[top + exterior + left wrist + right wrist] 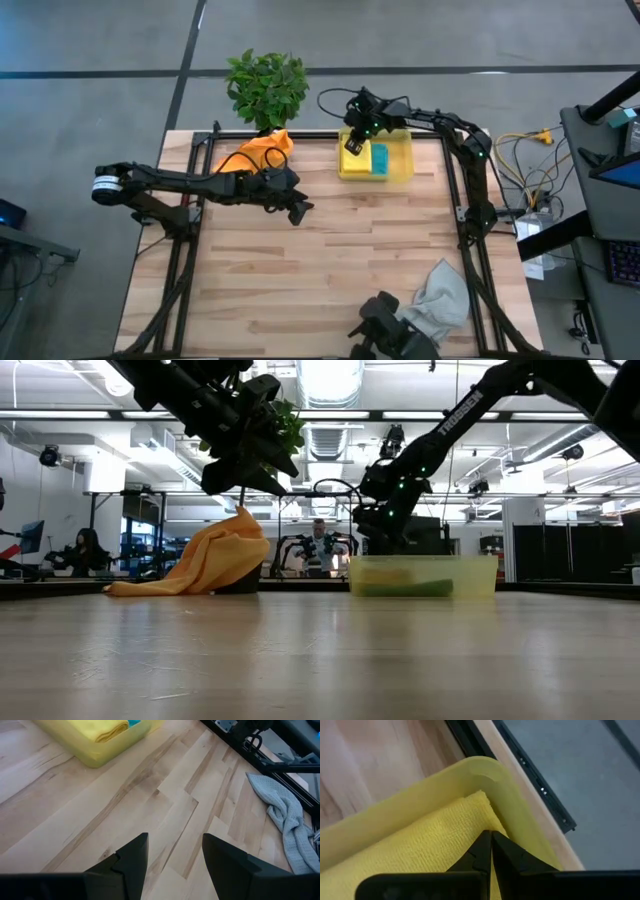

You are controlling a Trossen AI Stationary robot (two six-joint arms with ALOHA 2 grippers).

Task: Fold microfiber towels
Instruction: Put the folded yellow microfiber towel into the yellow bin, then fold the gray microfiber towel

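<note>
The orange towel (262,150) lies bunched at the far left, leaning on the plant pot (240,582); it also shows in the low view (205,565). The yellow towel (425,845) and the teal towel (380,160) lie in the yellow bin (400,172). The light grey towel (442,295) lies crumpled at the near right, inside the right rail. My left gripper (175,845) is open and empty above bare table, left of the middle (298,212). My right gripper (490,839) is shut over the bin's far left corner (352,143), right at the yellow towel. My right gripper points its shut fingertips (482,842) down at the yellow towel's corner (479,800) inside the bin. I cannot tell whether they touch the cloth. Nothing shows between the fingers.
A potted green plant (266,88) stands at the far edge behind the orange towel. Black frame rails (470,200) run along the table's sides. A dark device (385,325) sits at the near edge. Bare wood (330,260) fills the middle.
</note>
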